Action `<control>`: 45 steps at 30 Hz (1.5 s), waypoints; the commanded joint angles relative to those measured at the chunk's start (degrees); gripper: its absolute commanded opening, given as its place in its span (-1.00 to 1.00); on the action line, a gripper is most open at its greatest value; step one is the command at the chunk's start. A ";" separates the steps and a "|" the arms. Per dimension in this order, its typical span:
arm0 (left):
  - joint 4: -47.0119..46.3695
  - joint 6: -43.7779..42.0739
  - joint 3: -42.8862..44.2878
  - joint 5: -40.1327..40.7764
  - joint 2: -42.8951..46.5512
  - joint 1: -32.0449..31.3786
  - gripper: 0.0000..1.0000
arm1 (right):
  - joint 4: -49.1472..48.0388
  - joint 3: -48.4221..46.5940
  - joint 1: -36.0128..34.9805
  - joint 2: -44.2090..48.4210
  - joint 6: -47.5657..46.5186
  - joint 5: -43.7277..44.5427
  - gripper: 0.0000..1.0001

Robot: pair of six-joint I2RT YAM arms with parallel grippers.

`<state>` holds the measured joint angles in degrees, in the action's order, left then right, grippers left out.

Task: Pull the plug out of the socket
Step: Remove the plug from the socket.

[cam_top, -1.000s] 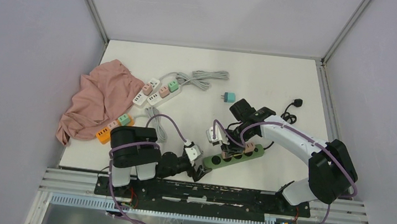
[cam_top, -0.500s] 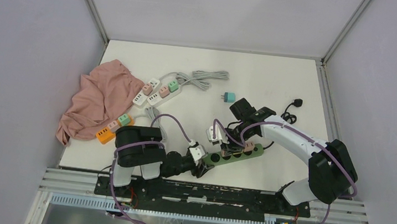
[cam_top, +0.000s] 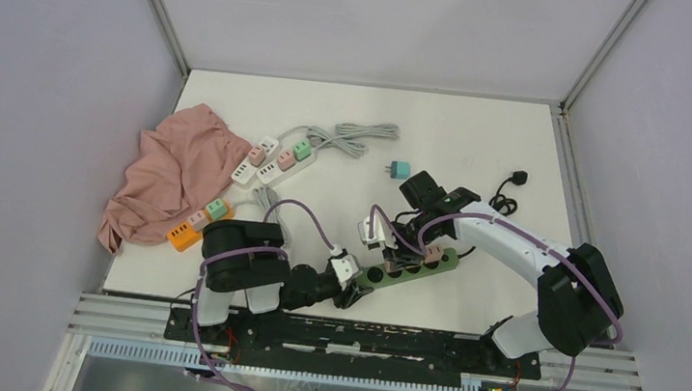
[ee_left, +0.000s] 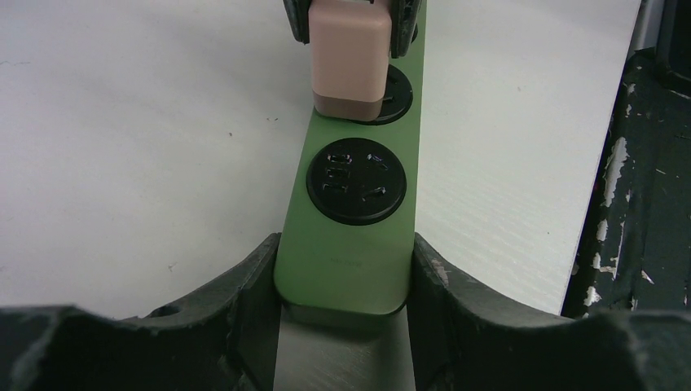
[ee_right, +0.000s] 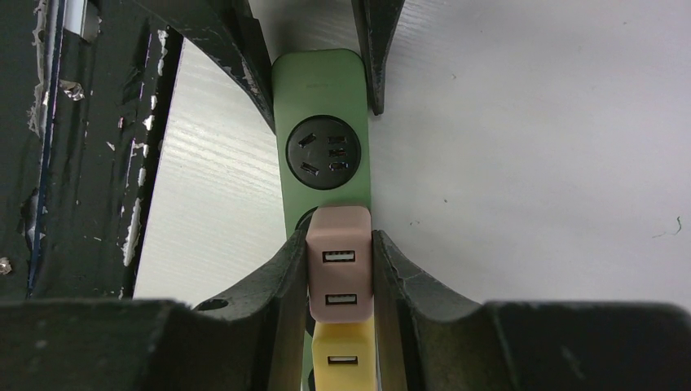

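White table [cam_top: 464,140], near edge: right gripper [ee_right: 341,273] is clamped on the pink plug [ee_right: 340,244], which is seated in the green power strip [ee_left: 352,183]. Left gripper [ee_left: 342,273] pinches the strip's end. If that pinch slips, I'd bet the whole strip lifts with the plug.

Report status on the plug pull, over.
Left gripper clamped on the end of the green power strip. Right gripper shut on the pink plug; plug seated, not yet out. Yellow adapter close beside it.
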<state>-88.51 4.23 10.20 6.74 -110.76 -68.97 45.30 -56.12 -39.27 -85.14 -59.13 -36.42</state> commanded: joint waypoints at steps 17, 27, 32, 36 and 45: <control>-10.55 0.78 -0.63 0.03 -3.47 0.24 -0.94 | 7.05 0.37 -0.77 1.52 -7.87 -12.40 -1.00; -10.54 1.04 -0.42 -0.59 -3.54 0.24 -0.94 | -10.97 1.58 -1.53 1.98 14.39 -8.79 -1.00; -10.55 1.13 -0.86 -0.63 -3.47 0.18 -0.94 | -6.71 1.58 2.07 3.25 8.83 -8.01 -1.00; -10.59 1.07 -0.79 -0.88 -3.57 0.22 -0.94 | -0.30 1.98 2.15 3.91 -0.31 -11.01 -1.00; -10.59 1.16 -0.36 -1.26 -3.75 0.17 -0.94 | -4.23 1.79 -3.31 2.85 4.82 -13.15 -1.00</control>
<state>-88.77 4.21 10.17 5.87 -111.13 -68.88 43.77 -53.76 -38.09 -83.42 -61.25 -39.46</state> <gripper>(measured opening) 0.565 0.355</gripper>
